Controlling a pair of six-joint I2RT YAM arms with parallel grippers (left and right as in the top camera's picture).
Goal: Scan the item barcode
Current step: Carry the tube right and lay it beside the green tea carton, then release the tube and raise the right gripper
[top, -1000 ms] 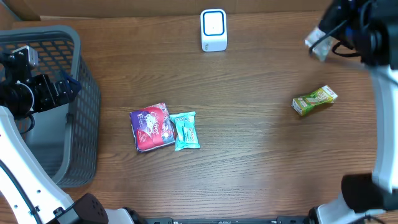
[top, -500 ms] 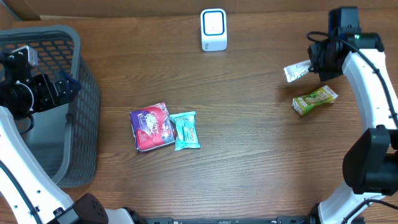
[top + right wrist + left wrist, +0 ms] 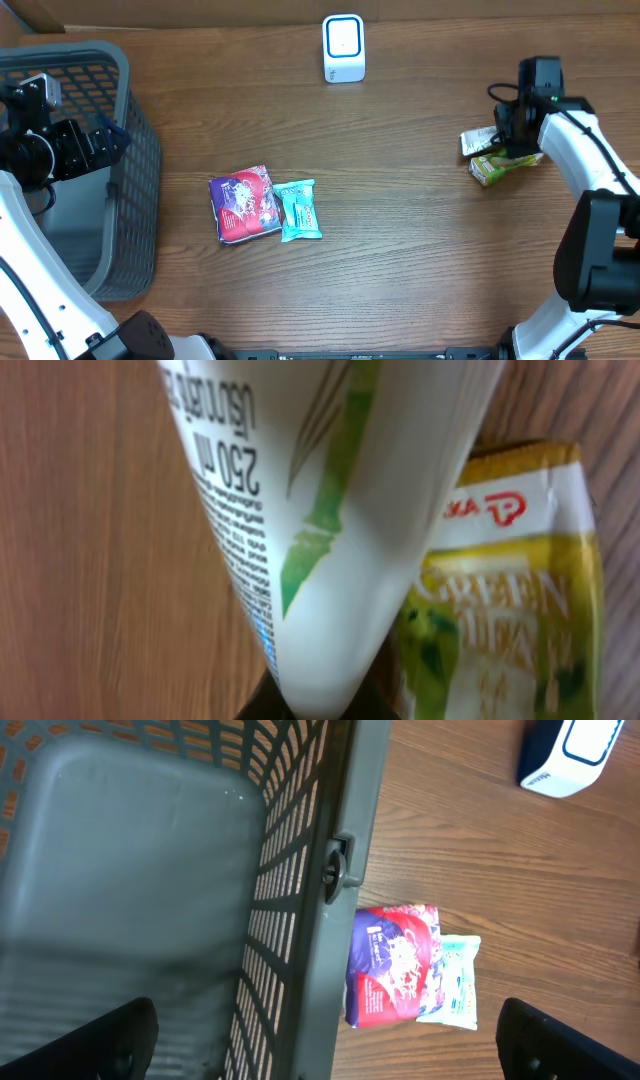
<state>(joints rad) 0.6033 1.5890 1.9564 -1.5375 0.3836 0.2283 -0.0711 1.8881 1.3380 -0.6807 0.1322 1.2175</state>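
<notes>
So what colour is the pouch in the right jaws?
The pouch is white with green leaf print; right wrist view shows it best.

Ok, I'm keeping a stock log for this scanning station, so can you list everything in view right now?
white box-shaped barcode scanner: 1, white with blue trim, far edge of the table, centre
grey plastic mesh basket: 1, grey, left side
purple-and-red foil snack packet: 1, purple and red, flat on the table, centre-left
teal plastic packet: 1, teal, right beside the purple one
green-and-yellow carton: 1, green and yellow, on the table at right
white soft pouch with green print: 1, white, held just by the carton
brown wooden table: 1, brown, under everything
left gripper: 1, black, open, over the basket
right gripper: 1, black, shut on the pouch
</notes>
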